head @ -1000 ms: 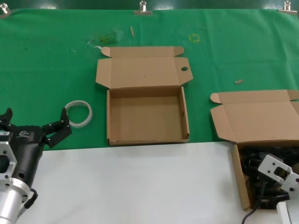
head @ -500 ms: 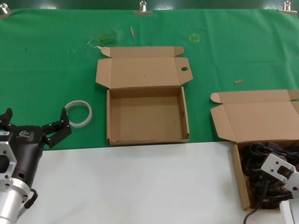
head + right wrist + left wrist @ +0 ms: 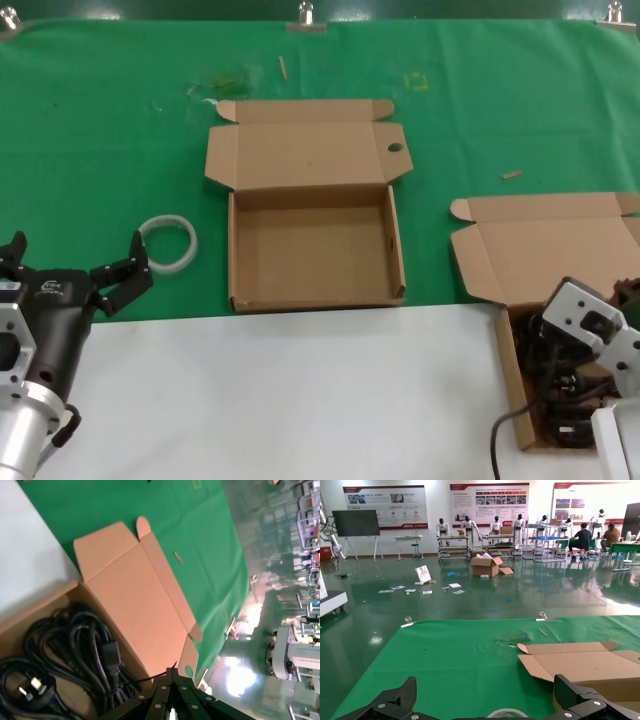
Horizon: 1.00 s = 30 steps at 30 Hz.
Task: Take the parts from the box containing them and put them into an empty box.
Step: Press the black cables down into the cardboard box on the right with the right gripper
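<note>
The parts (image 3: 75, 640) are black power cords with chunky plugs, piled in the box (image 3: 510, 385) at the near right. My right gripper (image 3: 172, 671) hangs over that box near its lid hinge, shut, with a thin black cord strand (image 3: 150, 679) running out from its tips. From the head view only its wrist housing (image 3: 588, 322) shows above the cords (image 3: 545, 352). The empty box (image 3: 232, 255) sits open in the middle, its lid hole (image 3: 395, 148) at the far right corner. My left gripper (image 3: 77, 247) rests open at the near left.
A white translucent tape ring (image 3: 167, 243) lies on the green cloth just ahead of the left gripper, its top edge (image 3: 507, 713) showing between the fingers. White tabletop covers the near side; small scraps lie far back on the cloth.
The right wrist has risen and shifted back toward the lid of the cord box. The left arm has not moved.
</note>
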{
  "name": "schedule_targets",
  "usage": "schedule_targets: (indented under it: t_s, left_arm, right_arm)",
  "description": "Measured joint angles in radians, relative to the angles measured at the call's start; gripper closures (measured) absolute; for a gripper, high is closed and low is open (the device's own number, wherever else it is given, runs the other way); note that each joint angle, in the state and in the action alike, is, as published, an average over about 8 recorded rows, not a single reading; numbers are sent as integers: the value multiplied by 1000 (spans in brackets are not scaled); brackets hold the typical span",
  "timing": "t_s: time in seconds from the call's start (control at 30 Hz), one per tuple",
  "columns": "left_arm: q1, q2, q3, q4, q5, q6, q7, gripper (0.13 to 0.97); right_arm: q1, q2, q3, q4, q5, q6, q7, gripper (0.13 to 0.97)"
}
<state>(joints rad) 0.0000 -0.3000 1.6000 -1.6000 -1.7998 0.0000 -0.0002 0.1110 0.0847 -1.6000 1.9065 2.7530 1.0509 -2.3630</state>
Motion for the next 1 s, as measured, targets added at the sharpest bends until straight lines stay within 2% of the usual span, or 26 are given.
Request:
schedule_targets:
  t_s: [0.53, 0.83, 1.0]
  left_arm:
    - [0, 0, 0, 0, 0, 0, 0, 132]
    - [0, 0, 0, 0, 0, 0, 0, 132]
    - [0, 0, 0, 0, 0, 0, 0, 132]
  right_arm:
    - [-45, 0, 3, -24, 0, -16, 58, 944]
    - [-43, 0, 19, -88, 0, -58, 61, 872]
    - [-29, 0, 25, -134, 0, -87, 57, 786]
